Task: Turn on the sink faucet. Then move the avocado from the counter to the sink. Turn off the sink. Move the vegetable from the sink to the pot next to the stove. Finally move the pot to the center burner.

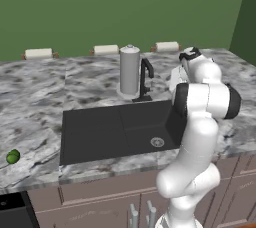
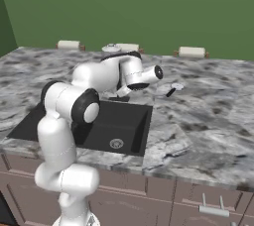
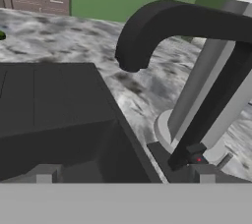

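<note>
The black gooseneck faucet [image 1: 146, 79] stands behind the black sink [image 1: 100, 132], and no water shows under its spout [image 3: 162, 21]. In the hand view its stem [image 3: 216, 105] rises at the right, with the small side lever [image 3: 195, 150] near its base. My gripper [image 3: 124, 176] is open with its fingertips [image 3: 44, 174] wide apart. It is raised to about spout height, right of the faucet and still some way from it, holding nothing. The avocado [image 1: 13, 156] lies on the marbled counter [image 1: 35, 107] far left of the sink. The pot is out of view.
A tall grey canister [image 1: 129, 69] stands right beside the faucet on its left. A small silver item with a dark handle [image 2: 172, 89] lies on the counter right of the sink. A black appliance corner [image 1: 12, 212] shows at the lower left. A green wall backs the counter.
</note>
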